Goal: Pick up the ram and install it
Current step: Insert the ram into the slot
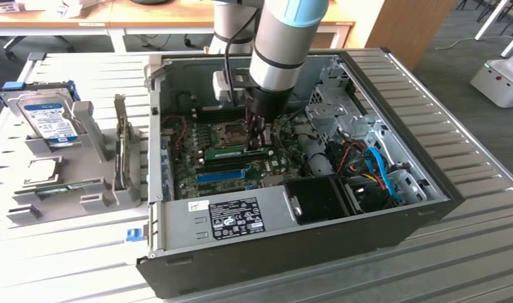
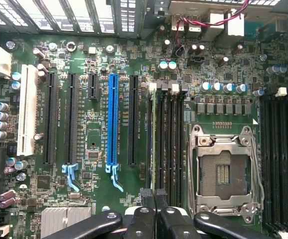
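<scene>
The ram (image 2: 154, 139) is a thin green stick seen edge-on, standing in the memory slot nearest the black expansion slots, with white clips at its far end. In the exterior view the ram (image 1: 233, 153) lies along the motherboard inside the open computer case (image 1: 425, 208). My gripper (image 2: 155, 199) sits over the near end of the stick, its black fingertips (image 2: 145, 196) pressed together with the stick's edge running into the seam between them. The arm reaches straight down into the case and the gripper (image 1: 258, 142) meets the stick's end on the exterior view's right.
An empty CPU socket (image 2: 223, 172) lies beside the memory slots, and a blue expansion slot (image 2: 113, 122) on the other side. Cables and a fan (image 1: 324, 199) crowd the case's right. Outside, a grey holder (image 1: 96, 202) carries a blue-labelled hard drive (image 1: 50, 120) and other parts.
</scene>
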Robot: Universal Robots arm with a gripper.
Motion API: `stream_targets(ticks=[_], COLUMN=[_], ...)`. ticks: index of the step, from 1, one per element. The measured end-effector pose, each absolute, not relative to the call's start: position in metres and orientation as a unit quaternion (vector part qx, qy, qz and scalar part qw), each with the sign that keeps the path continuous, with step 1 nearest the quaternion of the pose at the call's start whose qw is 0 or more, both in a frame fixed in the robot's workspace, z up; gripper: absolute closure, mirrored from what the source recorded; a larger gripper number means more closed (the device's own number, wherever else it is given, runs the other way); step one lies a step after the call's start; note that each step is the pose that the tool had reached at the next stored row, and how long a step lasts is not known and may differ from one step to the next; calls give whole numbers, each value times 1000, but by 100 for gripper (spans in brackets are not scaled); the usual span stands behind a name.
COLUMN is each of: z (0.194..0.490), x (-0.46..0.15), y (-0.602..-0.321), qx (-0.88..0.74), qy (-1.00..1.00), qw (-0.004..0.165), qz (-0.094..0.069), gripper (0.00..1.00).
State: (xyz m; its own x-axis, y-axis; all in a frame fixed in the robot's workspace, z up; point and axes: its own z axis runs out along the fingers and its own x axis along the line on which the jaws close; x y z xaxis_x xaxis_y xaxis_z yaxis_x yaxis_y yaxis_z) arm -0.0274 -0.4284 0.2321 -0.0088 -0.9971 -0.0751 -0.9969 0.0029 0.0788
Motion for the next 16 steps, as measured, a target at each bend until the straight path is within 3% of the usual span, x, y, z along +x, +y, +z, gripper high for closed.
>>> stream_targets(ticks=[16], z=[230], x=[-27], y=[-428], qx=[704], qy=[-708], qw=[1], qz=[-54], gripper=[88])
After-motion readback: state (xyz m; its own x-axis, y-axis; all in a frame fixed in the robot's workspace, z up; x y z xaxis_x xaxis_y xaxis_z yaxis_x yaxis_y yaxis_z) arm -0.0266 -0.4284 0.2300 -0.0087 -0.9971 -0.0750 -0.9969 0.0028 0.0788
